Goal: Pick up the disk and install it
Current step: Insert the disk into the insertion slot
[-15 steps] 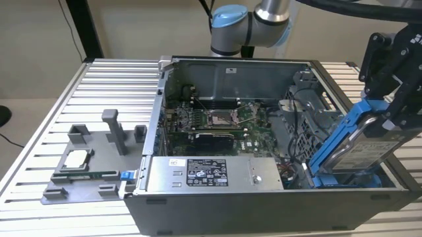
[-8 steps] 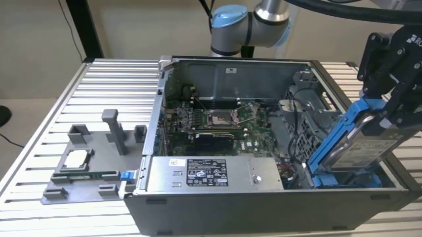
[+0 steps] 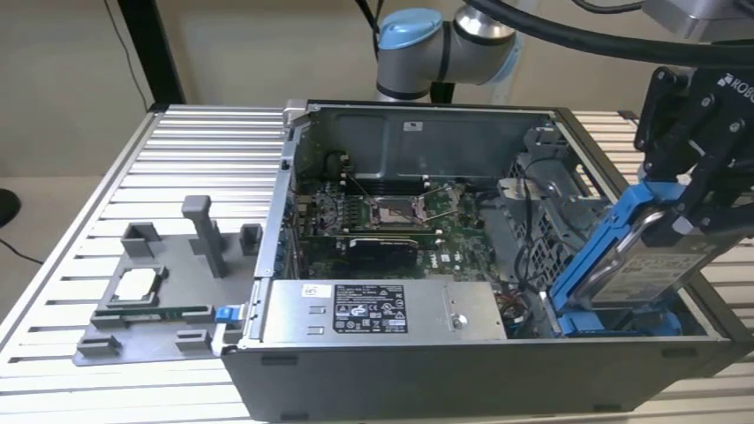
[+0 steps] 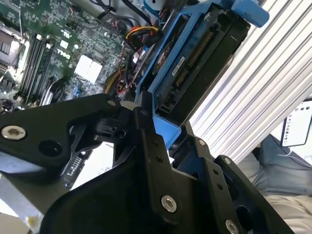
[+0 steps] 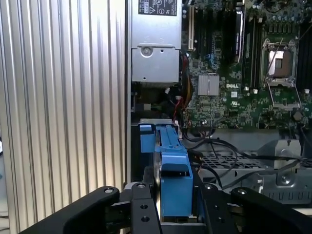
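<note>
While the claw (image 3: 693,216) grips the disk (image 3: 645,265) by its upper end, black fingers (image 5: 141,204) pressed against the blue carrier rails on either side in both wrist views, the drive hangs tilted above the open computer case (image 3: 471,380). Its lower end dips inside the case's drive bay (image 3: 613,325), at the end of the case farthest from the grey fixture tray (image 3: 154,305). In the second wrist view the disk's (image 4: 195,63) connector edge faces the camera, with red and yellow cables just beyond it. The first wrist view looks along the disk's (image 5: 173,156) blue rail towards the power supply box (image 5: 153,53) and the motherboard (image 5: 243,58), both deeper inside the case. Pick-up looks finished, and the step in hand seems to be the install, with the disk entering the bay but not yet level or seated. Seating it would, I judge, call for bringing the rails in line with the bay's walls and keeping the connector end clear of the loose cables inside the case. Outside the case, the ribbed worktop (image 3: 177,159) carries the fixture tray with a small square chip (image 3: 136,283) on it.
</note>
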Available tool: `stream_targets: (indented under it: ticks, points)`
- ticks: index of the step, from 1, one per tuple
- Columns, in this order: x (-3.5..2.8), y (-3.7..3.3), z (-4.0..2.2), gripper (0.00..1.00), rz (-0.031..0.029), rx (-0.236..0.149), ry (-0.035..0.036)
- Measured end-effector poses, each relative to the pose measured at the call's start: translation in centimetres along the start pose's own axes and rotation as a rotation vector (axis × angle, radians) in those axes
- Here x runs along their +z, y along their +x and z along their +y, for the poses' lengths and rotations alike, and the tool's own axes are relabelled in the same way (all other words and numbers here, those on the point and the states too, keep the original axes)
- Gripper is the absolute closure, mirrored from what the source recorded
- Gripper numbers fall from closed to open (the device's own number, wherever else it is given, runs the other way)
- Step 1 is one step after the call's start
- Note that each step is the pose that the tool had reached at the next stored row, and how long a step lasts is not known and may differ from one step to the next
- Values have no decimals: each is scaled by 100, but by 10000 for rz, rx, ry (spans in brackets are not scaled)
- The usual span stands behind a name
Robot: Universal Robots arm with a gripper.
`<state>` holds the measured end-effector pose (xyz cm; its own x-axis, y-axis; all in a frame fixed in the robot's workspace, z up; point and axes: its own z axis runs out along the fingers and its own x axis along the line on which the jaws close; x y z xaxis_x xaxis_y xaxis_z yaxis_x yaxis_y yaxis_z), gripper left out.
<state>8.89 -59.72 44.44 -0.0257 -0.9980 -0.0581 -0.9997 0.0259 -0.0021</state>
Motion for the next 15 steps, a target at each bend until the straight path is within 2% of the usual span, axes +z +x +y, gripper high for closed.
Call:
stream_targets:
  ticks: [4,9,14,15]
  points:
    - [53,-4,1,100,-1,36,46]
    - [137,-3,1,100,5,126,60]
    - [140,-3,1,100,15,127,62]
    - [140,-3,1,0,15,127,61]
